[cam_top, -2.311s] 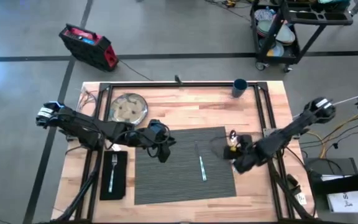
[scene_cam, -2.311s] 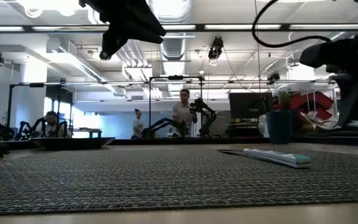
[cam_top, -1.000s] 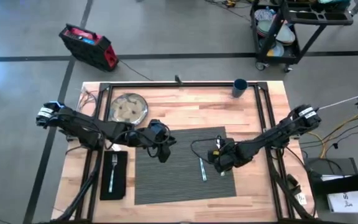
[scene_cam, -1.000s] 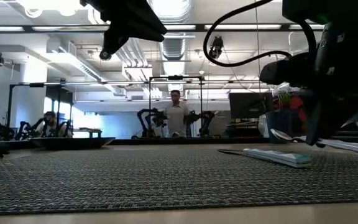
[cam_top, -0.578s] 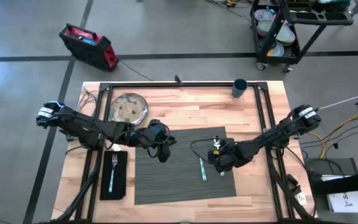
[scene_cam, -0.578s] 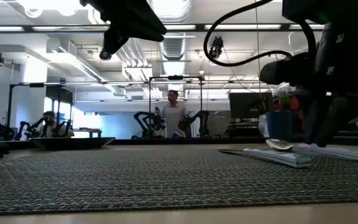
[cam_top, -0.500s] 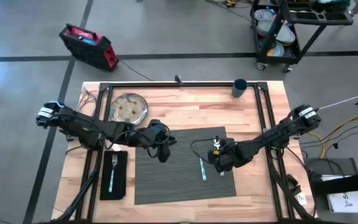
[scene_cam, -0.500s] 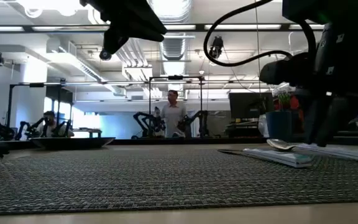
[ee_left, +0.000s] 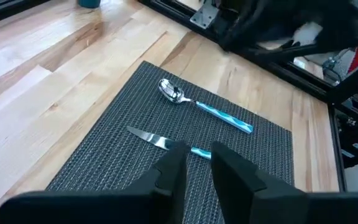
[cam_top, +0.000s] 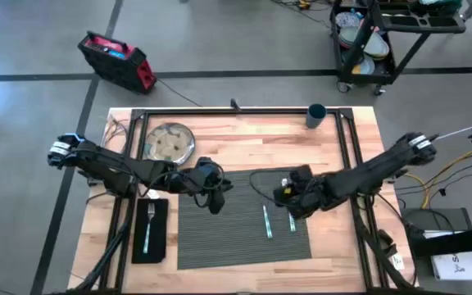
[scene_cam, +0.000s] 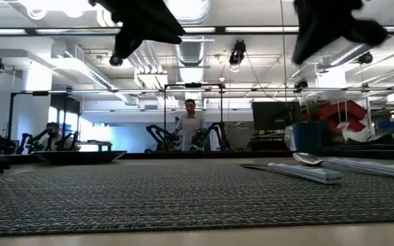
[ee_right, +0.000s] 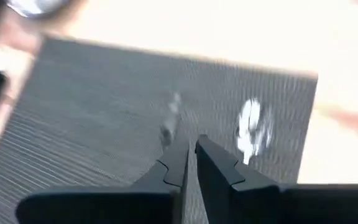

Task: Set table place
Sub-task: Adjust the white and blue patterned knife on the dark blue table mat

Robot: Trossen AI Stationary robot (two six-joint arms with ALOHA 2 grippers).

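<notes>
Wooden table (cam_top: 244, 139), placemat (cam_top: 236, 238), napkin (cam_top: 158, 238), plate (cam_top: 170, 142), cup (cam_top: 316, 114)

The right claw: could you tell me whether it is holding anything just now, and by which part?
Nothing is held. The right claw is empty above the placemat; the spoon lies flat beside the knife.

Right wrist view blurred: knife (ee_right: 168, 118) and spoon (ee_right: 252, 126) are smears on the placemat (ee_right: 104, 124). Low view: both arms cut off at top edge. Fork (cam_top: 148, 226) details too small.
</notes>
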